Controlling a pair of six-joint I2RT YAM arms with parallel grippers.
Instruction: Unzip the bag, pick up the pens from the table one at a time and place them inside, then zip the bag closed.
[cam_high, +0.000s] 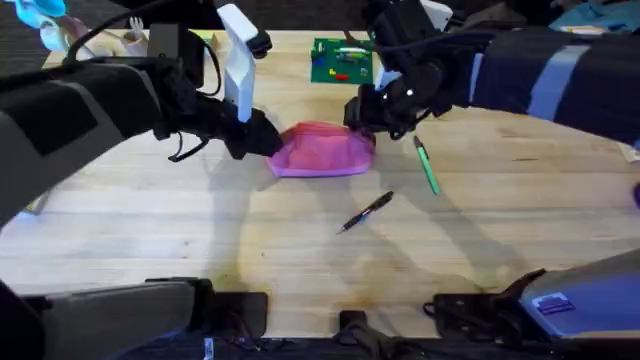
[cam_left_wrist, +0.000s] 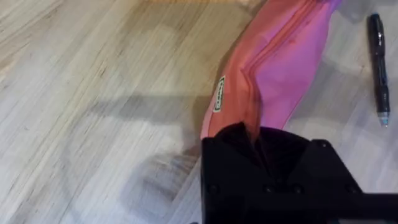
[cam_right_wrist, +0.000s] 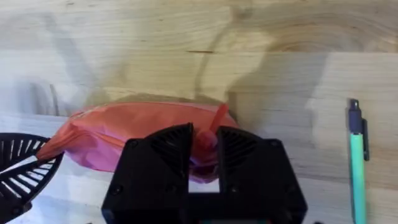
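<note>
The pink bag (cam_high: 322, 150) lies on the table (cam_high: 200, 230), behind its middle, with its zipper line (cam_left_wrist: 283, 37) looking closed. My left gripper (cam_high: 262, 140) is shut on the bag's left end, and the fabric bunches between its fingers (cam_left_wrist: 252, 134). My right gripper (cam_high: 362, 115) is at the bag's right end, closing on the small pink zipper pull (cam_right_wrist: 216, 119). The light green pen (cam_high: 427, 165) lies just right of the bag. The black pen (cam_high: 365, 212) lies in front of the bag; in the left wrist view it (cam_left_wrist: 379, 62) rests beside the pouch.
A green board with small parts (cam_high: 341, 60) sits at the far edge behind the bag. Both arms stretch over the table's left and right sides. Bare wood lies in front of the pens.
</note>
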